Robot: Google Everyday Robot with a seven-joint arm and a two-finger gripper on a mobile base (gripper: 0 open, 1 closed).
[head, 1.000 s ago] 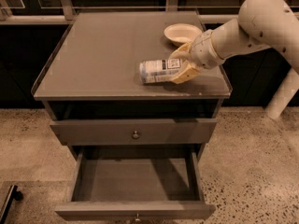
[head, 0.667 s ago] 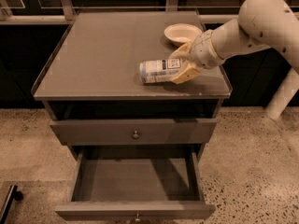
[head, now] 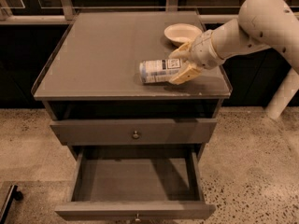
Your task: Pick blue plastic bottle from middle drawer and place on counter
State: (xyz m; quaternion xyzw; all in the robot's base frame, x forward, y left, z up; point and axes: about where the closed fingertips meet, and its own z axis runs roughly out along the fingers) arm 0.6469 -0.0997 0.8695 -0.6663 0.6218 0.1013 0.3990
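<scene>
The gripper (head: 174, 68) reaches in from the right at the end of a pale, thick arm (head: 254, 24), low over the right half of the counter (head: 103, 50); its two yellowish fingers (head: 181, 53) sit one on the far side and one on the near side of the blue plastic bottle (head: 156, 71), opening wide around the bottle's right end so that it is no longer pinched between them; the bottle lies on its side on the counter, its length running left to right, its pale label with a dark panel facing up, its left end free and pointing toward the middle of the top; it lies near the front edge of the counter but clear of it; just behind the gripper, toward the back right corner, stands a cream bowl (head: 183, 33), apart from the bottle; below the counter is an open dark gap, then a closed drawer front (head: 103, 132) with a small round knob (head: 136, 135); under that the middle drawer (head: 135, 181) is pulled well out toward the camera, its flat grey floor bare to view, its own knob (head: 137, 216) just showing at the bottom edge; the cabinet stands on a speckled floor (head: 254, 167).
</scene>
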